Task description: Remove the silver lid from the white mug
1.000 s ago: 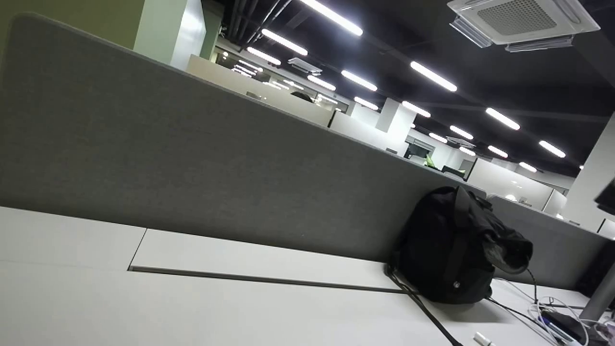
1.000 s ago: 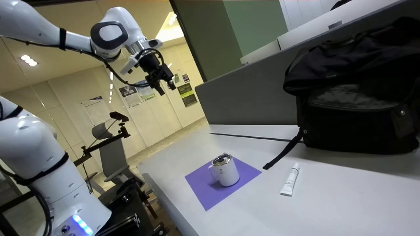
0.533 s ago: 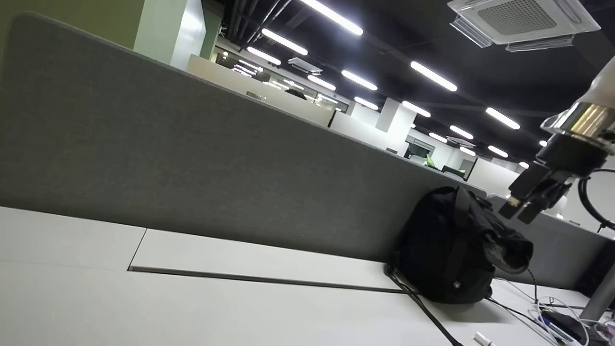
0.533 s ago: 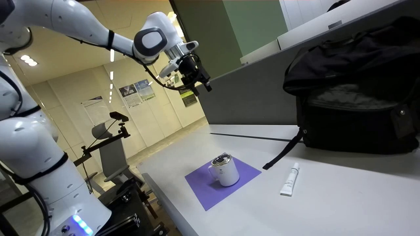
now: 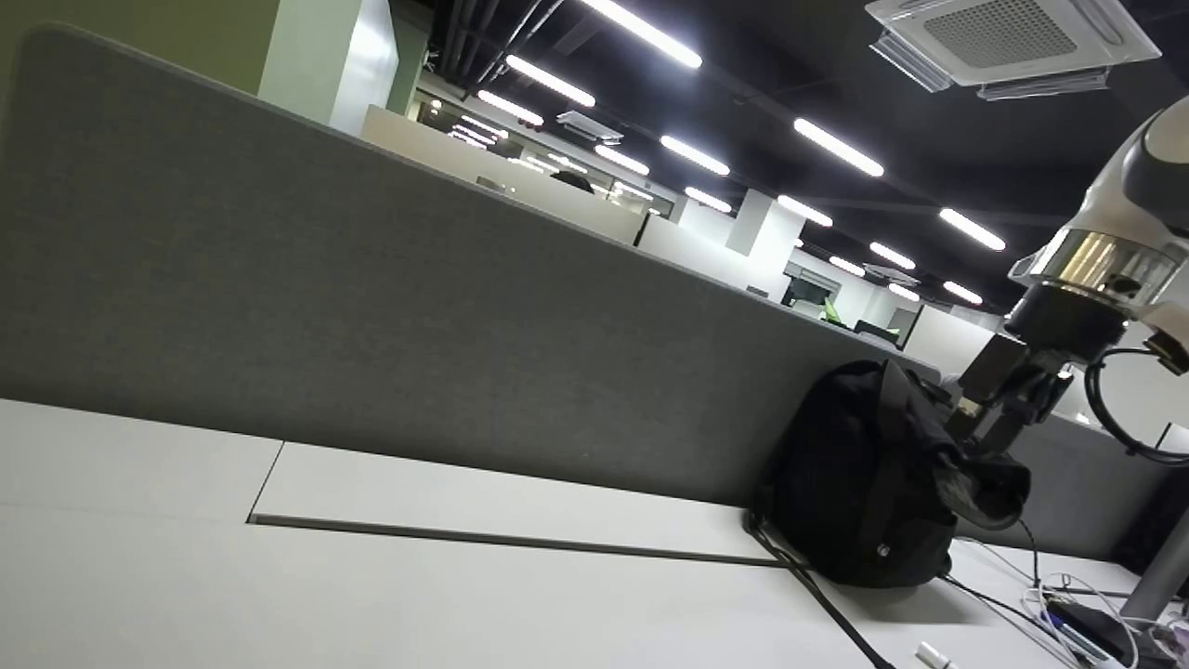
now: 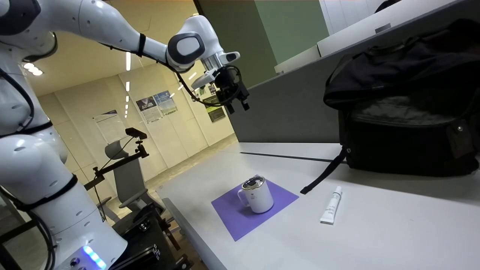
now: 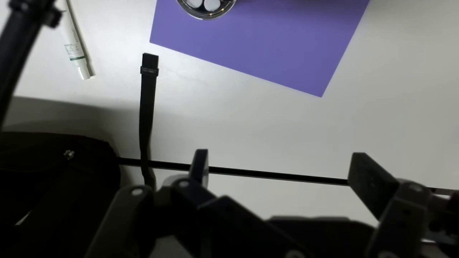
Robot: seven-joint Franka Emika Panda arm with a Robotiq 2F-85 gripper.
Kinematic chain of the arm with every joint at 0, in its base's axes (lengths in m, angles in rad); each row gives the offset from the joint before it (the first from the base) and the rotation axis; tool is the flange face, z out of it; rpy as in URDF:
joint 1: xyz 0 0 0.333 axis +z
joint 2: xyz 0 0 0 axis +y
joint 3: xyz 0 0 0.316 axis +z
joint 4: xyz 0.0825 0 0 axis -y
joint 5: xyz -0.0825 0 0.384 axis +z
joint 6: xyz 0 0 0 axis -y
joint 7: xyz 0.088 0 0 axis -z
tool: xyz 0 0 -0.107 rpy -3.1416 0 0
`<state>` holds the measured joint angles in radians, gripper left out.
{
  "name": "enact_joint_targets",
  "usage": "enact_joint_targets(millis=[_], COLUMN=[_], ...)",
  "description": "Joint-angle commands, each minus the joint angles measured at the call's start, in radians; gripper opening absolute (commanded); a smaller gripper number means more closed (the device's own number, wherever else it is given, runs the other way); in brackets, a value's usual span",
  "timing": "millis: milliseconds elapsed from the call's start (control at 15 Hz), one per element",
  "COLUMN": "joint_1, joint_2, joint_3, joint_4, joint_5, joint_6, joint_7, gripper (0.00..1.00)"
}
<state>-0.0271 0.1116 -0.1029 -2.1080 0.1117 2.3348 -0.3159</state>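
Observation:
The white mug (image 6: pixel 261 199) stands upright on a purple mat (image 6: pixel 231 219) in an exterior view, its handle toward the robot base. The silver lid (image 6: pixel 253 182) sits on top of the mug. In the wrist view the lid (image 7: pixel 208 11) is cut off by the top edge, over the purple mat (image 7: pixel 265 46); the mug's body does not show there. My gripper (image 6: pixel 238 107) is high above the table, above and behind the mug. It also shows in an exterior view (image 5: pixel 980 431) in front of the backpack. In the wrist view the gripper (image 7: pixel 279 166) is open, with nothing between its fingers.
A black backpack (image 6: pixel 405 123) stands against the grey partition (image 6: pixel 288 112). Its strap (image 7: pixel 146 107) lies across the white table toward the mat. A white tube (image 6: pixel 331 207) lies right of the mat. Cables (image 5: pixel 1068 595) lie beyond the backpack.
The arm has reached forward over the table, moving right in an exterior view, and has come into sight in the other exterior view. The gripper has lowered a little lately. Mug, lid and mat have not moved.

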Motion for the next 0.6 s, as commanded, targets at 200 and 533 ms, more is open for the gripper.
enact_joint_targets(millis=[200,533], joint_1=[-0.022,-0.035], joint_2=[0.000,-0.020], joint_3=[0.023,0.025], joint_4=[0.001,-0.075], joint_5=[-0.003,-0.009], joint_6=[-0.002,0.036], joint_7=[0.003,0.000], gripper=[1.00,1.00])
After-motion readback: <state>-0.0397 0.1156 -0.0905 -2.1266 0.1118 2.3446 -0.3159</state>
